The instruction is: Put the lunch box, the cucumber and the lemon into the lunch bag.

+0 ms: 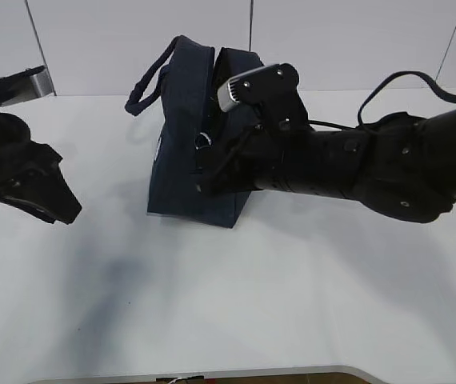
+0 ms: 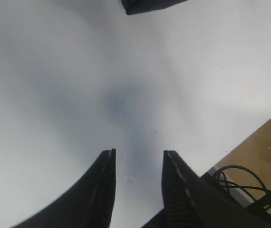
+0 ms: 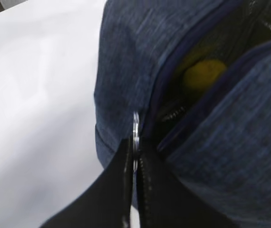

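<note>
1. At the far left, the left claw [image 2: 136, 190] hangs over bare table [image 2: 54, 95], partly open and holding nothing; only a dark corner of the bag [image 2: 150, 4] shows well ahead of its tips.
2. Right of it, at mid-table, the bag [image 1: 188, 160] stands upright with its handles [image 1: 144, 84] up and its mouth open.
3. Pressed against the bag's near end, the right claw [image 3: 135, 164] is clamped on the zipper ring [image 3: 135, 130], which sticks up just beyond its tips.
4. Beyond those tips, inside the opening, sits the lemon [image 3: 204, 76]. Box and cucumber are not visible; probably they are deeper inside.
5. Risk: a pull on the ring could drag or tip the unbraced bag, since the left claw is well away.
6. Risk: the thin ring may slip from the tips if pulled at an angle.
</note>
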